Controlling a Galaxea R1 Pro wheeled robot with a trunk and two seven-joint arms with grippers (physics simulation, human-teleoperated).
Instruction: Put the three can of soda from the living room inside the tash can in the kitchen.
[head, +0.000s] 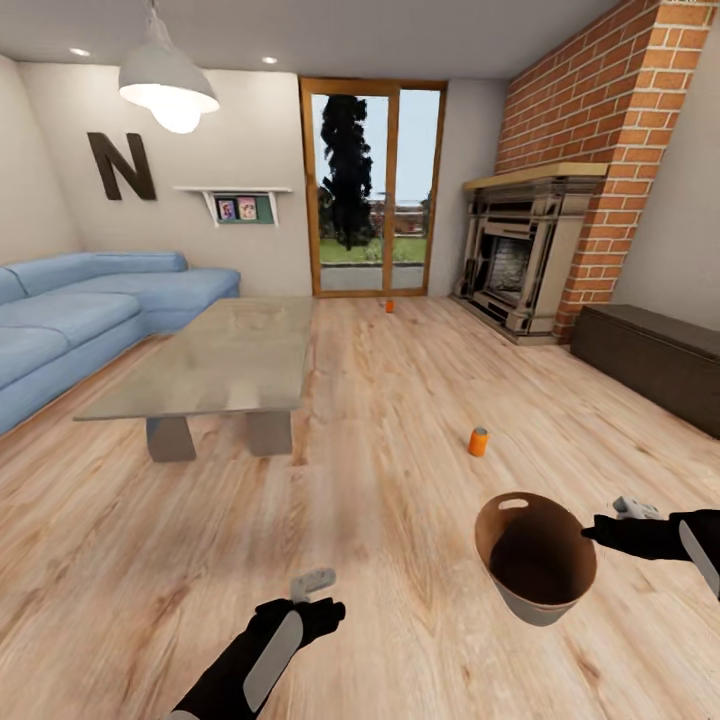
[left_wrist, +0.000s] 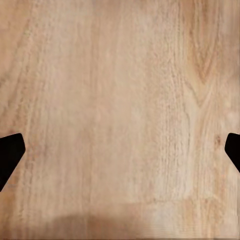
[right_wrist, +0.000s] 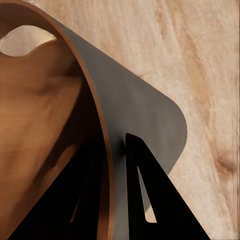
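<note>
Right now the right gripper (right_wrist: 116, 150) pinches the tash can (head: 533, 560) wall; the left gripper (left_wrist: 120, 150) is wide and empty; the nearest orange can (head: 478, 441) stands upright ahead, closer to the right arm.

Light wood plank floor (head: 400, 400) runs through the room. A blue sectional sofa (head: 80, 320) sits along the left wall, a grey coffee table (head: 215, 360) just beside it. On the far white wall hang a dark letter N (head: 121, 166) and a small shelf with pictures (head: 238, 205). Wood-framed glass doors (head: 372, 185) show trees outside. A brick fireplace (head: 545, 235) stands at right, a dark low cabinet (head: 650, 360) near it. A white pendant lamp (head: 167, 85) glows overhead
</note>
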